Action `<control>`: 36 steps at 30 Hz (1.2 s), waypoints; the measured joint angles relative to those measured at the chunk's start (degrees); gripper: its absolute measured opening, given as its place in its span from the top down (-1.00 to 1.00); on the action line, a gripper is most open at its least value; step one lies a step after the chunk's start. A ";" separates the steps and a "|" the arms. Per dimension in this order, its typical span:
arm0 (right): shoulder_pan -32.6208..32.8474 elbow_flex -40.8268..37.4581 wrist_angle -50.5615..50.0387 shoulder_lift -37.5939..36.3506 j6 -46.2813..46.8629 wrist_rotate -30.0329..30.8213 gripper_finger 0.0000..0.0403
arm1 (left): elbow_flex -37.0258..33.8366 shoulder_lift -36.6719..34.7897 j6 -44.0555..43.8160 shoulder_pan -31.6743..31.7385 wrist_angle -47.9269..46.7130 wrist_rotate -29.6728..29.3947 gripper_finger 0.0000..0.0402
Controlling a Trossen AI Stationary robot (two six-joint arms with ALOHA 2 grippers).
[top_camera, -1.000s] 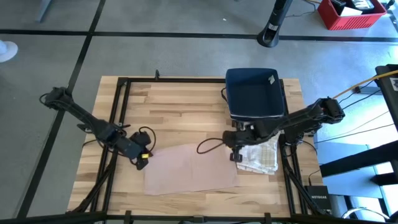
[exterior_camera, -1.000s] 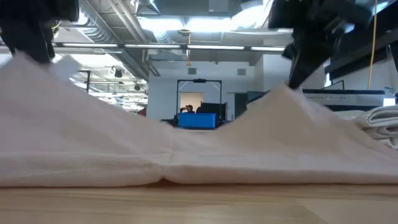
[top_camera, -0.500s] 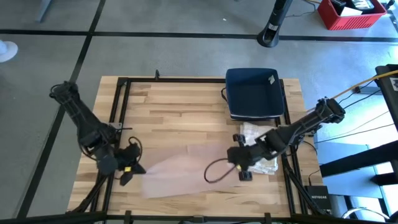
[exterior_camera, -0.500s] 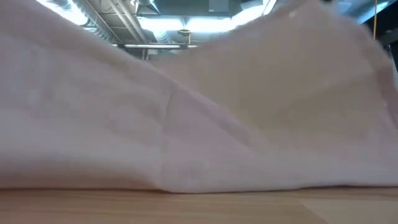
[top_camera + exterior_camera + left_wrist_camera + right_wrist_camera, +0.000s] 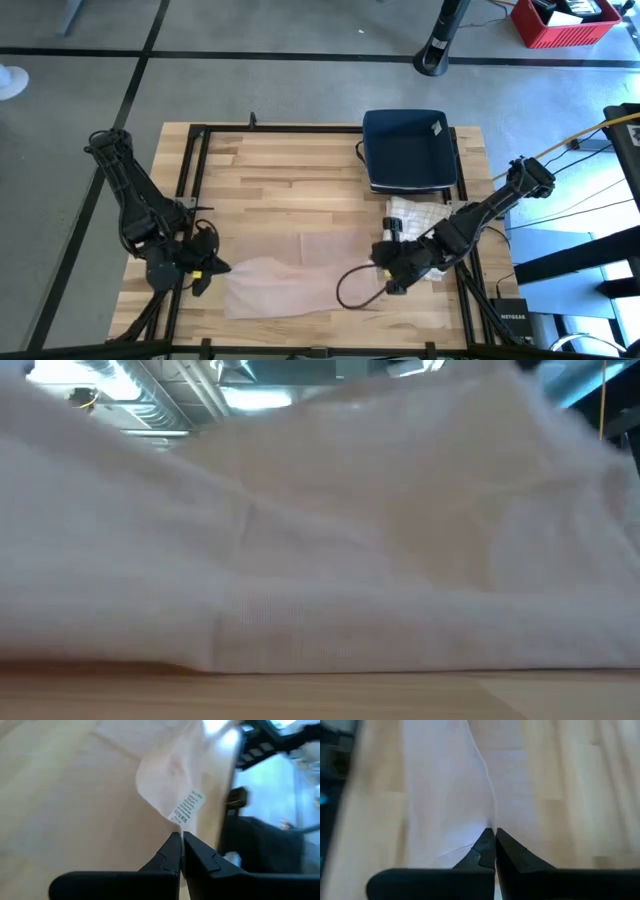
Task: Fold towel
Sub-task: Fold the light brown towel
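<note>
— Where's the towel [image 5: 300, 275]?

— On the table's [image 5: 290, 190] near half, pinched at one corner by my left gripper [image 5: 212, 268], at the other by my right gripper [image 5: 392, 272].

— What changed?

— Both arms came nearer the front edge; the cloth doubled over.

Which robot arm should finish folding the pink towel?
Probably both. Its left gripper has its jaws shut on the towel corner by the label, at the table's front. The right gripper pinches the other corner, beside the folded pile.
</note>
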 joint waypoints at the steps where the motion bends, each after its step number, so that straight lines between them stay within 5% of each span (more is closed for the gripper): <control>1: -0.55 -0.75 -0.11 0.00 -0.09 1.26 0.99 | -0.21 0.08 -1.03 0.14 -1.67 0.07 1.00; 7: -5.30 -7.47 1.05 0.22 -0.08 3.16 0.99 | -2.34 1.83 -11.59 0.11 -10.76 3.52 1.00; 16: -10.71 -19.58 11.20 0.25 0.02 3.10 0.99 | -6.74 5.07 -15.32 0.14 -10.71 3.84 1.00; 25: -14.59 -23.35 17.41 0.26 -1.42 2.90 0.99 | -9.82 9.33 -19.54 0.14 -11.23 0.47 0.99; 36: -14.68 -21.29 11.36 -0.11 2.14 -7.41 0.99 | -10.55 11.69 -21.85 0.14 -9.99 -2.20 0.99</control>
